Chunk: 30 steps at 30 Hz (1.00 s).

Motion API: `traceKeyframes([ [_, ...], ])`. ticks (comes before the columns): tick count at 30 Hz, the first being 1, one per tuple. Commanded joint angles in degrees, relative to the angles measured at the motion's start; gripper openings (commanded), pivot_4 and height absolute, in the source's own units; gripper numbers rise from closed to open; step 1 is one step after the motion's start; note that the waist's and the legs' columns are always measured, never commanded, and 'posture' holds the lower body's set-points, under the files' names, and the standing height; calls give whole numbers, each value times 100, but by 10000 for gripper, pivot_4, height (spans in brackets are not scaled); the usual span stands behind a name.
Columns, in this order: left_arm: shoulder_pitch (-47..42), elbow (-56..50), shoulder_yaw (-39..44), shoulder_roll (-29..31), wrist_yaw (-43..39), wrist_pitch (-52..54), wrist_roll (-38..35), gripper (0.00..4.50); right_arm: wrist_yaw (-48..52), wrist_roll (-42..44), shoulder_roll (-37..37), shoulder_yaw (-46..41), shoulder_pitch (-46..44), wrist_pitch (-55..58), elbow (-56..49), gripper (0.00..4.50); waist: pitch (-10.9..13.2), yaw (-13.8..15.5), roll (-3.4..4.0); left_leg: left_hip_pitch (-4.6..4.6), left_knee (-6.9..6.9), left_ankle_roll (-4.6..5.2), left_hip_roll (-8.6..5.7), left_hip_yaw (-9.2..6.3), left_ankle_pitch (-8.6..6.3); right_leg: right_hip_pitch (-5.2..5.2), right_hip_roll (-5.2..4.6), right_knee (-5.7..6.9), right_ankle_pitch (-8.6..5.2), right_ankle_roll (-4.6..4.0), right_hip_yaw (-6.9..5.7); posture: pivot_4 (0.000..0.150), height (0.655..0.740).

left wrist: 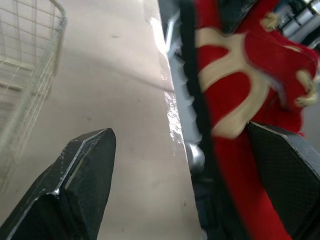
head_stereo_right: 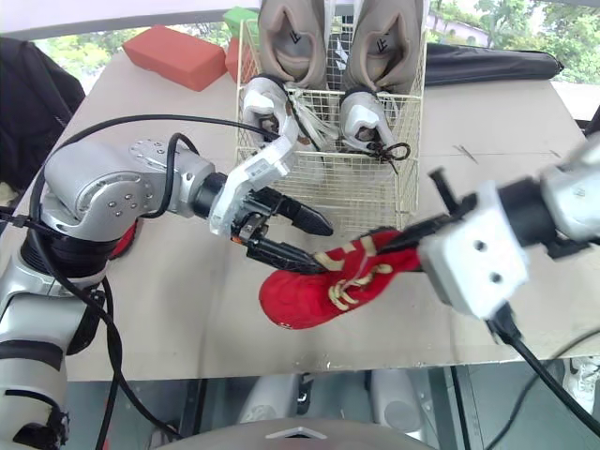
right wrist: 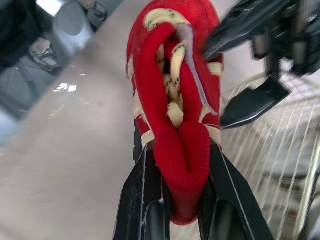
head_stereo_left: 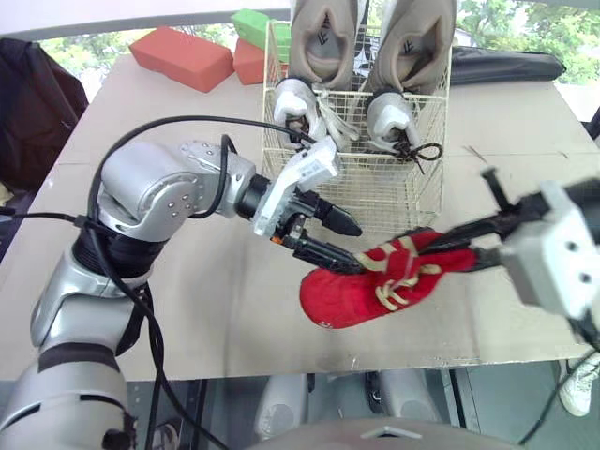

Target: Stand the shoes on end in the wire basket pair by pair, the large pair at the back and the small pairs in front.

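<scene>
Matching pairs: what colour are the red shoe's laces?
Cream laces on the red shoe, clearest in the right wrist view.

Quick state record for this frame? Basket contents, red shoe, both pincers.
basket: wire basket on the table
back row: large pair, standing on end
front row: small white pair, in front of the large pair
outside basket: red shoe, just in front of the basket
right pincer: shut on the red shoe
left pincer: open, lower finger at the shoe's laces
left to do: red shoe not yet in basket
</scene>
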Motion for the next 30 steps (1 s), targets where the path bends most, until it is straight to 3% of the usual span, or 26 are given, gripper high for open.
traceKeyframes([
  [1, -71, -217, -188, 21, -195, 156, 175, 42431, 43, -214, 382, 150, -604, -93, 314, 25, 0, 26, 0, -11, 0, 0, 1, -7, 0, -10, -1, 0, -1, 0, -2, 1500, 7400],
  [4, 45, -427, -79, 169, -291, 467, 36, 32988, 168, -469, 755, 359, -897, -365, 611, 0, -1, 14, 1, -85, 31, 0, 3, -21, 1, -73, -2, 13, 1, 1, -11, 1500, 7400],
  [8, 322, -563, 292, 105, -38, 675, -89, 13434, 240, -558, 984, 431, -1028, -208, 812, 0, -1, 19, 1, -85, 43, 0, 7, -20, 0, -71, -9, 17, 1, 1, -7, 1500, 7400],
  [10, 572, -642, 752, -6, 256, 822, -319, 5153, 96, -619, 1129, 384, -1032, -163, 894, 10001, -1, 23, 1, -85, 46, 1, 8, -25, 0, -70, -9, 22, 1, 2, -13, 1500, 7400],
  [11, 720, -693, 1012, -59, 394, 851, -441, 4453, 68, -631, 1141, 337, -996, -138, 898, 12458, -1, 22, 1, -82, 47, 1, 8, -25, 0, -69, -9, 26, 1, 2, -11, 1500, 7400],
  [14, 1250, -818, 2045, -433, 781, 401, -822, 4422, -381, -777, 954, -94, -672, 173, 884, 26378, -1, 43, 1, -79, 52, 1, 7, -26, -1, -71, -16, 44, 1, 2, -11, 1500, 7400],
  [15, 1313, -796, 2312, -522, 1005, 464, -928, 4399, -434, -719, 799, -279, -513, 398, 848, 33567, -1, 52, 0, -80, 63, 1, 8, -28, -1, -72, -21, 58, 1, 1, -13, 1500, 7400],
  [16, 1335, -791, 2492, -601, 1243, 548, -987, 4390, -437, -600, 646, -476, -351, 603, 791, 36189, 0, 70, -2, -80, 64, 1, 8, -30, -1, -72, -21, 59, 1, 1, -15, 1500, 7400],
  [18, 1475, -806, 2981, -733, 1692, 331, -978, 4388, -888, -136, 313, -1196, 95, 1944, 590, 44517, 0, 132, -3, -82, 70, 1, 4, -37, -1, -70, -28, 65, 1, 1, -25, 1500, 7400],
  [22, 1593, -1050, 3649, -1359, 2669, -223, -1152, 4386, -1961, 1571, 406, -2670, 955, 4568, 1, 45000, -2, 166, -2, -69, 75, 4, -3, -29, -1, -64, -43, 85, 2, 1, -18, 1500, 7400],
  [26, 1668, -1243, 3529, -1687, 3181, -771, -749, 4382, -3974, 3165, 1790, -3228, 748, 6031, -276, 45000, -11, 92, -12, -58, 78, 19, -2, -25, -9, -61, -32, 102, 4, -1, -11, 1500, 7400],
  [30, 1814, -1466, 3031, -1864, 3252, -1538, -39, 4348, -6386, 4328, 3361, -3123, 242, 6187, -116, 45000, -11, 9, -9, -54, 80, 6, -5, -14, 0, -61, -29, 109, 7, -2, -4, 1500, 7400],
])
